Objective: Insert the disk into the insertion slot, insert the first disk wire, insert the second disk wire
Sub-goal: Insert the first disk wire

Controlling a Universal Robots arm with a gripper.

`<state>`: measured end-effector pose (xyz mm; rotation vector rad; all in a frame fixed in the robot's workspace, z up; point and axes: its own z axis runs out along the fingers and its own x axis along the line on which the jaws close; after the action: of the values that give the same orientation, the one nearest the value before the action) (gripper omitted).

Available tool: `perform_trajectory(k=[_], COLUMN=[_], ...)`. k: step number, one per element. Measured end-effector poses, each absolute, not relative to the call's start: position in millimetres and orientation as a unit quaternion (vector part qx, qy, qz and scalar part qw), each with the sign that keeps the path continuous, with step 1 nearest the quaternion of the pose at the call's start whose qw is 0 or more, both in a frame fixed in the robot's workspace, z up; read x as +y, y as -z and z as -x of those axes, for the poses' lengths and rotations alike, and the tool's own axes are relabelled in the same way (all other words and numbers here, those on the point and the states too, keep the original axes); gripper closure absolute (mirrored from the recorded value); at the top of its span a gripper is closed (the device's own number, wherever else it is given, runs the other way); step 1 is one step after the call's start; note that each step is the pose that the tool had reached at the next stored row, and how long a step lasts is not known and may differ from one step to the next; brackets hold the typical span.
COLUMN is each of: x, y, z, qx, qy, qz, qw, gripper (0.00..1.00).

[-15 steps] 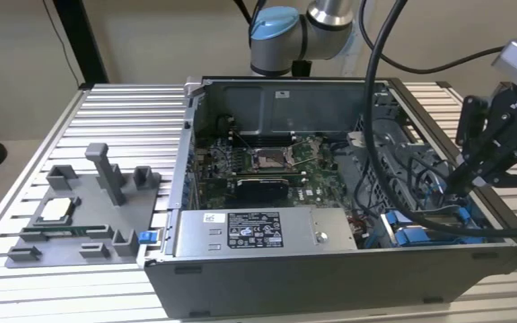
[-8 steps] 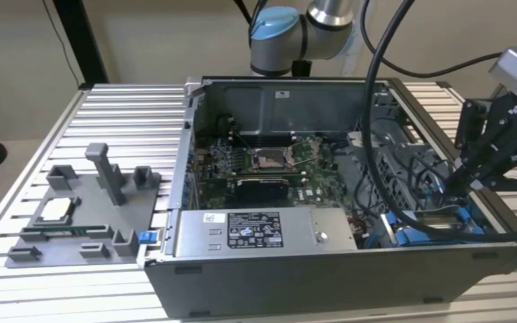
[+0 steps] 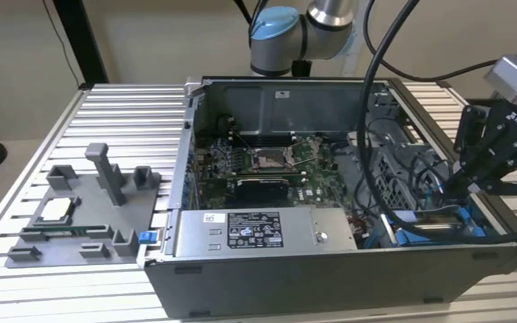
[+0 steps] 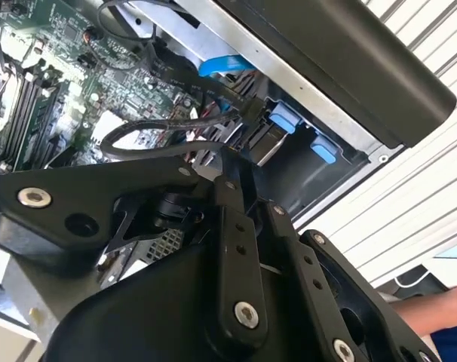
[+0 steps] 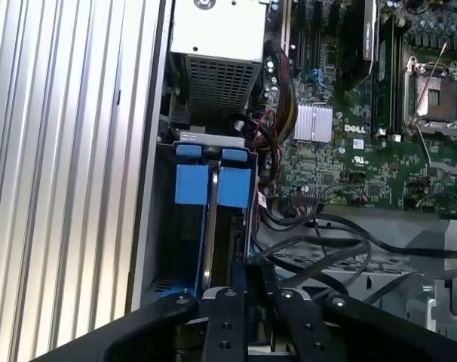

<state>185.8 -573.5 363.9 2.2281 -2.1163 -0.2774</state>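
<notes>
The disk (image 3: 436,227) lies in its blue carrier inside the insertion slot (image 3: 479,233), at the case's near corner on the exterior view's right. In the first wrist view the disk (image 5: 211,226) shows edge-on between blue carrier tabs (image 5: 232,187), below the slot's grey rim (image 5: 213,139). My gripper (image 3: 449,195) hangs just above the disk's inner end, and its fingers are shut in both wrist views (image 5: 247,270) (image 4: 236,160). Black disk wires (image 5: 311,245) loop beside the fingertips. One black plug (image 4: 249,110) sits right at the tips, and I cannot tell whether it is held.
A grey power supply box (image 3: 263,232) with a sticker fills the case's near side. The motherboard (image 3: 268,161) lies behind it, next to a perforated cage (image 3: 393,175). A grey parts fixture (image 3: 88,215) stands on the slatted table (image 3: 124,114). A person's arm (image 4: 440,324) is nearby.
</notes>
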Motion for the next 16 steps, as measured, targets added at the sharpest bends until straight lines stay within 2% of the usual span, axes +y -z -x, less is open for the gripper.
perform_trajectory(k=[16], x=[-575.1], y=[-353.9], z=[-192.0], qx=[-0.694], qy=[0.089], qz=[-0.714], qw=[0.028], gripper=[1.00])
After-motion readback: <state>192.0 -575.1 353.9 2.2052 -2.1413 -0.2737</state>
